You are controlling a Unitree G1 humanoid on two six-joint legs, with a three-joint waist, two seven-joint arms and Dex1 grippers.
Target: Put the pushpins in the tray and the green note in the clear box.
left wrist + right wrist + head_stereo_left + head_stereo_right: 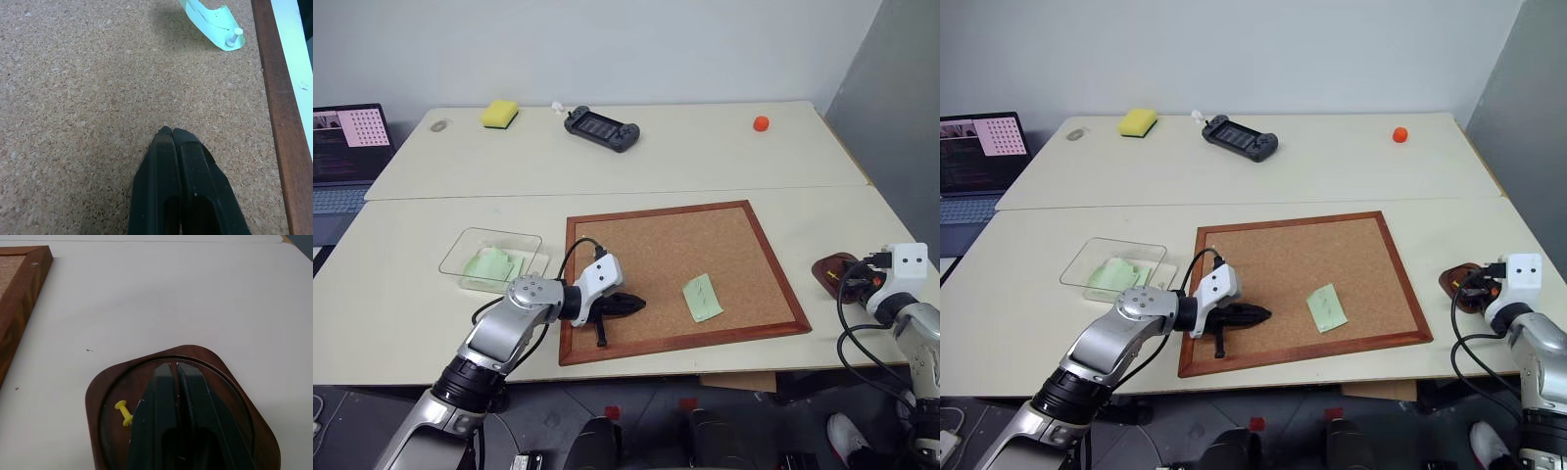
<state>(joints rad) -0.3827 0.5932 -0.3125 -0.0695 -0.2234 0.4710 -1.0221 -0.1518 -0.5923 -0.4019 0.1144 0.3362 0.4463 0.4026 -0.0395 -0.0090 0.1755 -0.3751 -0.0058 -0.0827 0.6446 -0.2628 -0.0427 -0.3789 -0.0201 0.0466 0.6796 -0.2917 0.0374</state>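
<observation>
A curled pale green note (pixel 210 22), pinned by a white pushpin (pixel 234 36), lies on grainy corkboard (pixel 656 255). Both hands are closed and empty: left hand (pixel 168 131), right hand (pixel 173 364) above the glossy rounded tray (pixel 107 387) holding a yellow pushpin (pixel 123 412).

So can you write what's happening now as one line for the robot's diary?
left gripper: jaws shut, over cork board | right gripper: jaws shut, above tray | yellow pushpin: in tray | green note: pinned on board

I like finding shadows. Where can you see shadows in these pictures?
In the left wrist view, the curled green note casts a soft dark patch on the cork board beside it. In the right wrist view, the yellow pushpin in the tray sits by a faint shadow. In the left eye view, lighting looks even over the table.
</observation>
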